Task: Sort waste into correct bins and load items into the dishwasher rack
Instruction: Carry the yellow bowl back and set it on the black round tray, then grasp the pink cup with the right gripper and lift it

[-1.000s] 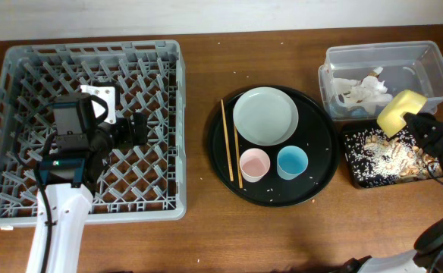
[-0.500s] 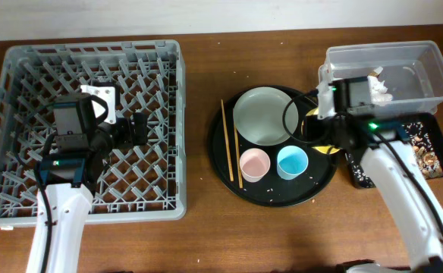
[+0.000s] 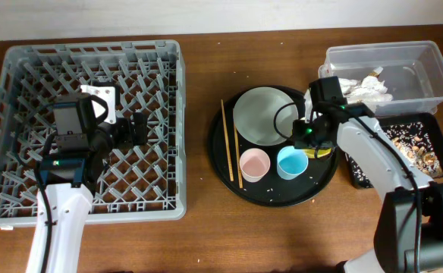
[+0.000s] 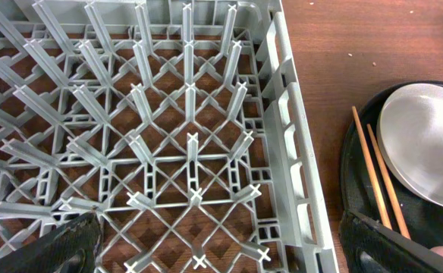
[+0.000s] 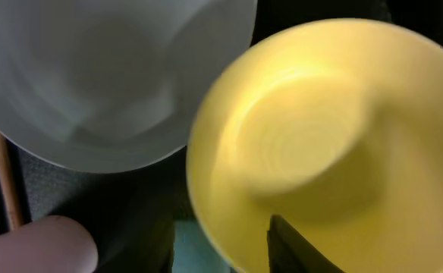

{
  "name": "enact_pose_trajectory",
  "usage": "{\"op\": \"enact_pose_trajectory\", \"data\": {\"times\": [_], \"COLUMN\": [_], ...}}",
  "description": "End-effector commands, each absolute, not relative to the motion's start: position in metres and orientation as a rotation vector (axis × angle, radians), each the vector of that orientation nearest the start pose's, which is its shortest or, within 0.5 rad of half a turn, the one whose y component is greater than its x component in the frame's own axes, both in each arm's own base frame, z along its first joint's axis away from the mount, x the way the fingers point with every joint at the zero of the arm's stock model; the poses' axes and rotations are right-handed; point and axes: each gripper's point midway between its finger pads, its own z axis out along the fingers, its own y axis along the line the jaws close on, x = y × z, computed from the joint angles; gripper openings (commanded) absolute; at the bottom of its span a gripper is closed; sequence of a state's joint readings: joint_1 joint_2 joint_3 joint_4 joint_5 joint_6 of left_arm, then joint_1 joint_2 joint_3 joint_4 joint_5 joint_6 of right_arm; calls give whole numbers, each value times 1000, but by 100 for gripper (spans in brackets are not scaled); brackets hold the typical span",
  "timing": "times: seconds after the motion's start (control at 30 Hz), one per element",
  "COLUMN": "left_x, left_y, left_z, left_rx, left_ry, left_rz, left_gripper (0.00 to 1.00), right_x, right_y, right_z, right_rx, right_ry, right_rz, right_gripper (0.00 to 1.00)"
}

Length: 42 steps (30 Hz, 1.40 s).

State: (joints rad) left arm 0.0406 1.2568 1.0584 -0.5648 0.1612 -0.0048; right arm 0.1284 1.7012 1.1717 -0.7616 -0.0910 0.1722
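Note:
My right gripper (image 3: 310, 138) is opening at the rim of the small yellow bowl (image 3: 322, 152) and is releasing it onto the right side of the round black tray. In the right wrist view one finger (image 5: 297, 250) is inside the bowl (image 5: 320, 121) and the other is outside the rim. The grey-green plate (image 3: 265, 116), pink cup (image 3: 254, 164), blue cup (image 3: 292, 162) and chopsticks (image 3: 227, 140) lie on that tray. My left gripper (image 3: 134, 129) hangs open and empty over the grey dishwasher rack (image 3: 24, 83); its fingers (image 4: 62, 250) frame the pegs (image 4: 191, 144).
The round black tray (image 3: 274, 196) lies mid-table. The clear tub (image 3: 426, 57) with crumpled napkins (image 3: 362, 89) stands back right. The shallow black tray (image 3: 432, 129) with rice and brown scraps lies in front of it. Stray rice grains dot the wood.
My right arm has swung left with the yellow bowl, from above the shallow black tray to over the round tray beside the plate. The left arm has not moved.

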Motion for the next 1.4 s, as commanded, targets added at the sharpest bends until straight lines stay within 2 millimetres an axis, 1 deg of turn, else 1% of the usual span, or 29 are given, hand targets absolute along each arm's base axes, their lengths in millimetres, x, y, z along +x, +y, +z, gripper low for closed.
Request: {"op": "enact_pose_trajectory", "data": {"times": [0.0, 0.03, 0.07, 0.1, 0.13, 0.17, 0.23, 0.27, 0.4, 0.43, 0.5, 0.53, 0.57, 0.6, 0.67, 0.73, 0.77, 0.83, 0.87, 0.9, 0.97, 1.03, 1.1, 1.2, 1.23, 1.3, 1.33, 1.37], "left_x": [370, 370, 370, 370, 370, 370, 370, 370, 370, 370, 370, 370, 370, 370, 370, 370, 370, 370, 370, 370, 370, 370, 366, 362, 362, 362, 362, 361], "left_y": [-13, -13, -13, -13, -13, -13, -13, -13, -13, -13, -13, -13, -13, -13, -13, -13, -13, -13, -13, -13, -13, -14, -15, -16, -16, -16, -16, -16], "left_z": [212, 212, 212, 212, 212, 212, 212, 212, 212, 212, 212, 212, 212, 212, 212, 212, 212, 212, 212, 212, 213, 212, 209, 205, 205, 204, 203, 202], "left_rx": [32, 32, 32, 32, 32, 32, 32, 32, 32, 32, 32, 32, 32, 32, 32, 32, 32, 32, 32, 32, 32, 32, 35, 32, 32, 32, 32, 31], "left_ry": [2314, 2314, 2314, 2314, 2314, 2314, 2314, 2313, 2314, 2314, 2314, 2314, 2314, 2314, 2314, 2314, 2314, 2313, 2313, 2313, 2313, 2314, 2334, 2356, 2357, 2359, 2362, 2368], "left_rz": [-176, -176, -176, -176, -176, -176, -176, -176, -176, -176, -176, -176, -176, -176, -176, -176, -176, -176, -176, -176, -176, -178, -193, -195, -195, -195, -195, -196], "left_gripper": [99, 99, 99, 99, 100, 99, 100, 99, 100, 99, 99, 99, 99, 99, 99, 99, 99, 99, 99, 99, 100, 99, 99, 99, 99, 99, 99, 99], "right_x": [377, 382, 385, 385, 383, 379, 369, 368, 358, 354, 347, 342, 340, 341, 343, 338, 335, 328, 330, 329, 328, 330, 335, 325, 324, 322, 323, 321], "right_y": [70, 71, 71, 71, 71, 75, 85, 88, 135, 152, 165, 171, 170, 169, 165, 159, 155, 153, 153, 154, 155, 164, 168, 163, 163, 170, 171, 170], "right_z": [108, 131, 149, 180, 187, 192, 187, 187, 186, 184, 177, 170, 164, 162, 162, 158, 153, 135, 128, 112, 99, 98, 98, 78, 77, 76, 73, 70], "right_rx": [27, 26, 25, 24, 24, 17, 5, -5, -185, -216, -251, -279, -281, -276, -272, -273, -279, -360, -412, -582, -677, -767, -769, -773, -773, -778, -777, -778], "right_ry": [2825, 2813, 2802, 2791, 2796, 2805, 2843, 2848, 2844, 2843, 2867, 2895, 2923, 2927, 2923, 2950, 2961, 2984, 2969, 2931, 2905, 2855, 2830, 2859, 2861, 2853, 2848, 2853], "right_rz": [218, 220, 222, 224, 224, 257, 342, 347, 374, 367, 346, 340, 324, 318, 284, 239, 213, 196, 195, 191, 192, 257, 268, 265, 267, 329, 332, 332], "right_gripper": [45, 48, 49, 58, 77, 80, 80, 80, 80, 78, 77, 76, 76, 76, 79, 79, 80, 80, 77, 68, 56, 45, 31, 30, 30, 30, 25, 23]}}
